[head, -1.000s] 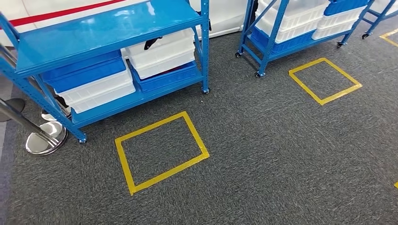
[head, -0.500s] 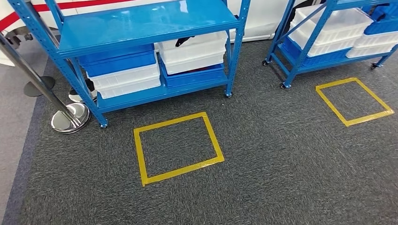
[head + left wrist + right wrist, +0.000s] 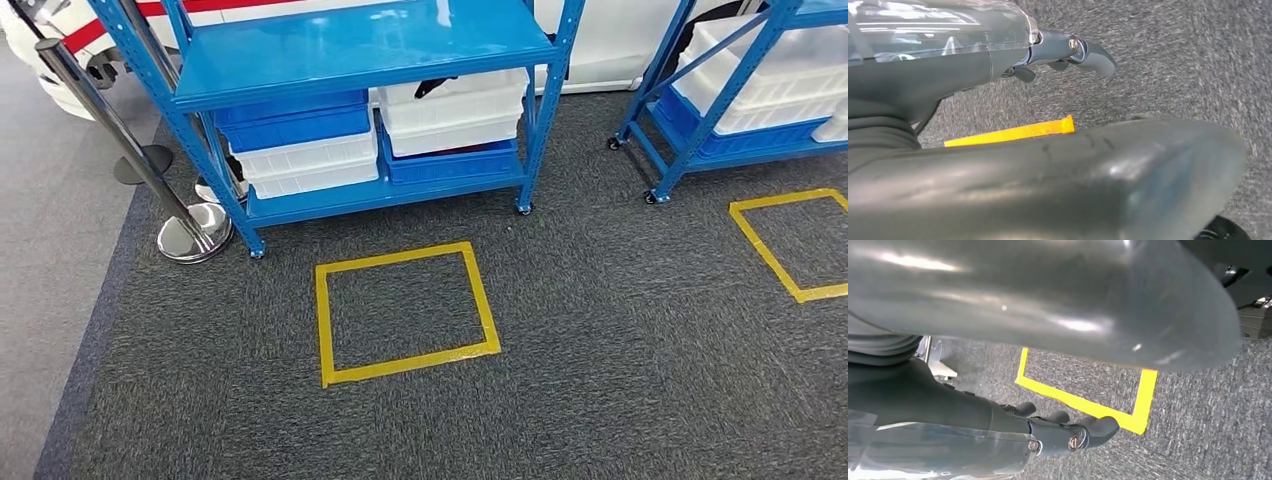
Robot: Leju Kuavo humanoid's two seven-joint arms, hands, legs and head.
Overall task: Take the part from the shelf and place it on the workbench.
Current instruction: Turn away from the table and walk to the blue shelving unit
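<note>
A stanchion (image 3: 190, 232) with a chrome base stands at the far left, just beside the shelf's front left leg, where grey floor meets dark carpet (image 3: 600, 380). The blue shelf (image 3: 360, 45) rises behind a yellow tape square (image 3: 404, 310) on the carpet. Its upper deck lies bare and glossy. On the lower deck two stacks of bins sit side by side: on the left a blue bin (image 3: 293, 122) over white bins (image 3: 312, 165), on the right white bins (image 3: 457, 115) over a blue one (image 3: 452, 163). A dark part (image 3: 433, 86) rests on the rim of the top right white bin, tilted; its shape is too small to tell. A white vehicle with a red stripe stands behind the shelf. To the right, well apart, a second blue shelf (image 3: 720, 90) on castors holds white and blue bins, and a second tape square (image 3: 790, 245) lies in front of it, cut by the picture's edge.

In the left wrist view the left hand (image 3: 1068, 52) hangs over the carpet, fingers extended with nothing in them, near a strip of yellow tape (image 3: 1010, 133). In the right wrist view the right hand (image 3: 1068, 432) hangs likewise, fingers spread and holding nothing, above a corner of yellow tape (image 3: 1088, 407).
</note>
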